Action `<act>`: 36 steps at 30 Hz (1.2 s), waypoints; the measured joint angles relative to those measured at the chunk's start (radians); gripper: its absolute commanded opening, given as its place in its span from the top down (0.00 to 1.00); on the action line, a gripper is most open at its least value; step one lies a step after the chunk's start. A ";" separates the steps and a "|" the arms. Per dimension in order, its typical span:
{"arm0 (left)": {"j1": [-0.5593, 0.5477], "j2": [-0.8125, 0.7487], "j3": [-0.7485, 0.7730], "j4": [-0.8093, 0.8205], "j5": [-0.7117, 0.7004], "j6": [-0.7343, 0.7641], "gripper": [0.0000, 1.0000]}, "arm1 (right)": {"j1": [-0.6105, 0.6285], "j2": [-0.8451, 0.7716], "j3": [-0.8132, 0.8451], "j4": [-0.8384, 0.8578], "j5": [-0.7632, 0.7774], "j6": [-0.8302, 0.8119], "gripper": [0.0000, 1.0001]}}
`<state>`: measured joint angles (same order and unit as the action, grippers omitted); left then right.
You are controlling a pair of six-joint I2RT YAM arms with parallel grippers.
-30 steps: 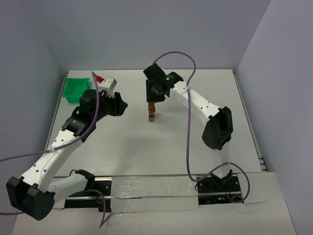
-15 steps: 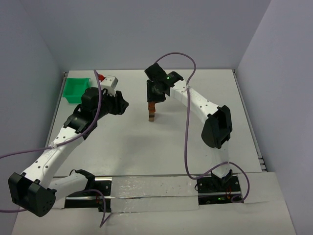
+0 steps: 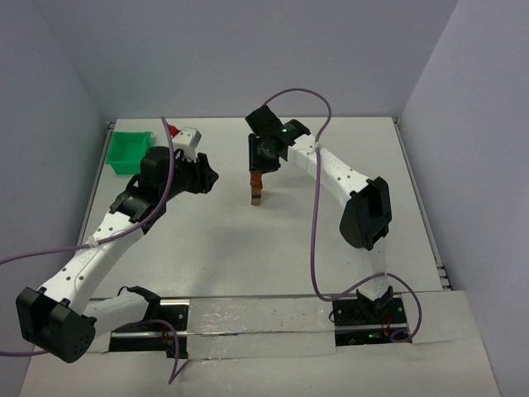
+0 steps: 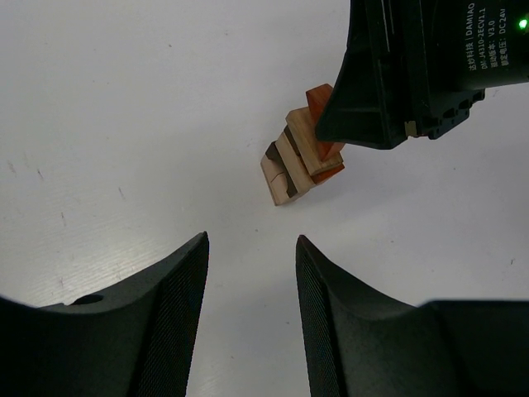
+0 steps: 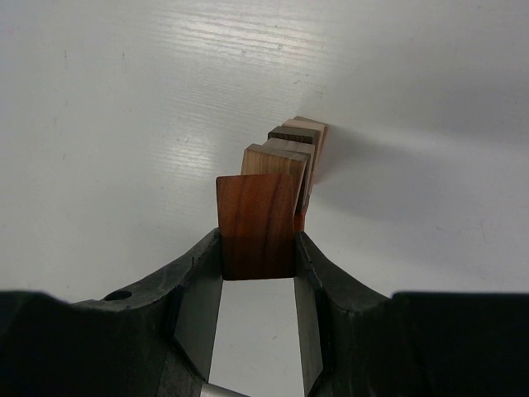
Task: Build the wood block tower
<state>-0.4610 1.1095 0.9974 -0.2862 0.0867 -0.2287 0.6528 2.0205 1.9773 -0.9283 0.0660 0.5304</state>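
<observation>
The wood block tower [image 3: 257, 192] stands mid-table, a narrow stack of tan and dark brown blocks; it also shows in the left wrist view [image 4: 291, 165] and the right wrist view [image 5: 291, 147]. My right gripper [image 3: 259, 170] is over it from above, shut on a reddish-brown block [image 5: 257, 217] at the stack's top [image 4: 316, 98]. I cannot tell whether that block rests on the stack. My left gripper [image 3: 210, 176] is open and empty, to the left of the tower and pointing at it, its fingertips [image 4: 192, 256] well short of the blocks.
A green plastic bin [image 3: 129, 151] sits at the far left, behind my left arm. The right arm's body [image 4: 430, 58] is to the right of the tower. A purple cable loops over each arm.
My left arm has shifted slightly towards the back of the table. The right gripper and the tower have stayed still.
</observation>
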 measured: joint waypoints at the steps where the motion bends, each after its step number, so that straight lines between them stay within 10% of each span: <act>1: 0.000 0.001 0.000 -0.001 0.000 0.000 0.47 | -0.001 0.000 0.000 0.000 -0.003 0.000 0.75; 24: 0.000 0.035 0.019 -0.002 0.001 -0.005 0.46 | -0.017 0.000 0.002 0.000 -0.020 -0.001 0.39; 31: 0.000 0.040 0.025 -0.004 0.001 -0.014 0.21 | -0.019 0.000 0.009 0.000 -0.036 -0.007 0.00; 36: 0.021 0.063 0.071 -0.026 0.022 -0.031 0.01 | -0.019 0.000 0.028 0.004 -0.069 -0.047 0.00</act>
<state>-0.4397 1.1725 1.0681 -0.3124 0.1088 -0.2602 0.6338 2.0201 2.0053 -0.9240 -0.0026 0.4836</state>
